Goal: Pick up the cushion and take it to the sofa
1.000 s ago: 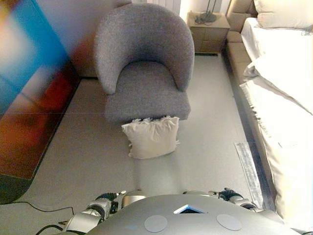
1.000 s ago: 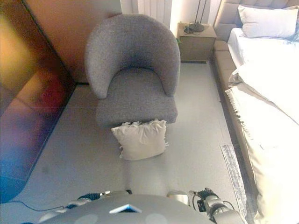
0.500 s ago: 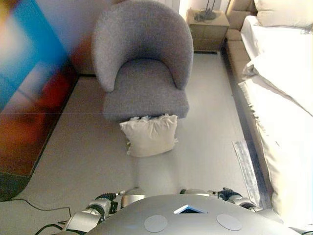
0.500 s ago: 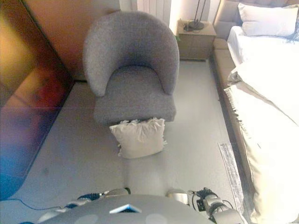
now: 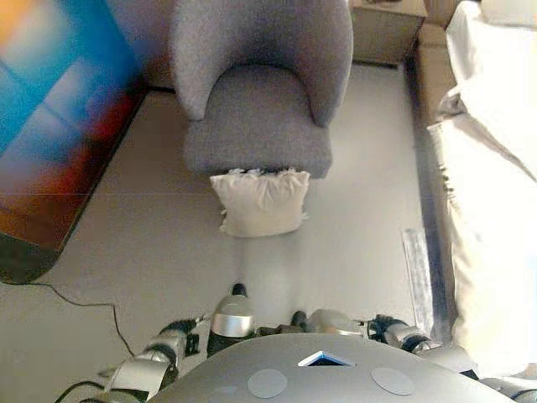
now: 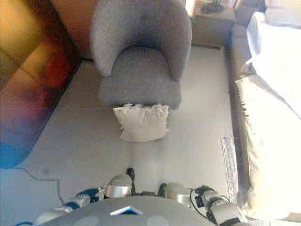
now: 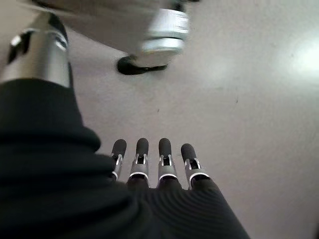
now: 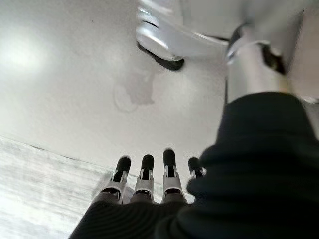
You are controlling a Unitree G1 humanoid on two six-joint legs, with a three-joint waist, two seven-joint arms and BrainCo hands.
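A cream cushion (image 5: pixel 260 203) with frilled edges stands on the floor and leans against the front of a grey armchair (image 5: pixel 256 126). It also shows in the right eye view (image 6: pixel 142 123). The armchair's seat is bare. My left hand (image 7: pixel 149 169) hangs over the bare floor with its fingers straight, holding nothing. My right hand (image 8: pixel 144 181) also hangs over the floor with straight fingers, holding nothing. Both hands are well short of the cushion.
A bed with white bedding (image 5: pixel 495 168) runs along the right side. A thin pale mat (image 5: pixel 417 269) lies beside it. A wooden nightstand (image 5: pixel 386 29) stands at the back right. A dark glossy panel (image 5: pixel 50 126) lines the left.
The whole view has shifted: the armchair and cushion look nearer and sit higher in the picture. The cushion has not moved against the armchair. Both hands still hang empty.
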